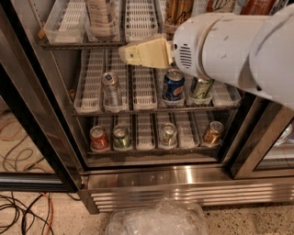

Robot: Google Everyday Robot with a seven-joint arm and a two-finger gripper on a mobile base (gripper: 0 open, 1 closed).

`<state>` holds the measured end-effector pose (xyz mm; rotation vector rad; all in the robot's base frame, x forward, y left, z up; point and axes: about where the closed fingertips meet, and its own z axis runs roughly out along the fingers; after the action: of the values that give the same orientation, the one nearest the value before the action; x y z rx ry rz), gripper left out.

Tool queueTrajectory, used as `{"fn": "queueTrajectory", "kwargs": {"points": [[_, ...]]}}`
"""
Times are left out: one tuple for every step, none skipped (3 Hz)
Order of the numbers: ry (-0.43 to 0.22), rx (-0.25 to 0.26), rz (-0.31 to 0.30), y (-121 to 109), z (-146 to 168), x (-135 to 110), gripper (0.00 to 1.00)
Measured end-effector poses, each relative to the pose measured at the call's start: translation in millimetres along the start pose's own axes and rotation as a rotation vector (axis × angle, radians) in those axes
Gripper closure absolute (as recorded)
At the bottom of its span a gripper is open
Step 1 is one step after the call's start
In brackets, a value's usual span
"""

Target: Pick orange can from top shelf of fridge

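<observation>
Tan gripper (125,54), opening not discernible, at upper centre, lower left of orange can (177,11), upper left of blue Pepsi can (173,86).

Workplace or shop drinks corner rather than a household kitchen: a stainless-steel display fridge (183,179) with black-framed glass doors (34,133) and a vented steel base holds single drink cans (173,85) in slotted plastic lane trays on wire racks, the top shelf (69,25) among them. It stands on a speckled hard floor (257,220), where loose cables (20,213) trail at the left and a crumpled clear plastic bag (156,220) lies in front. My claw (131,53), on my white arm (229,46), hangs in front of the open fridge at the level of the top shelf's front edge.
</observation>
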<state>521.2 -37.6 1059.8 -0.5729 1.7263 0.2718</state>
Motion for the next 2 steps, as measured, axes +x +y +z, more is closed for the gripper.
{"fn": "queueTrajectory", "kwargs": {"points": [[-0.093, 0.093, 0.01, 3, -7, -16, 0.0], [-0.167, 0.137, 0.004, -4, -12, -37, 0.0]]}}
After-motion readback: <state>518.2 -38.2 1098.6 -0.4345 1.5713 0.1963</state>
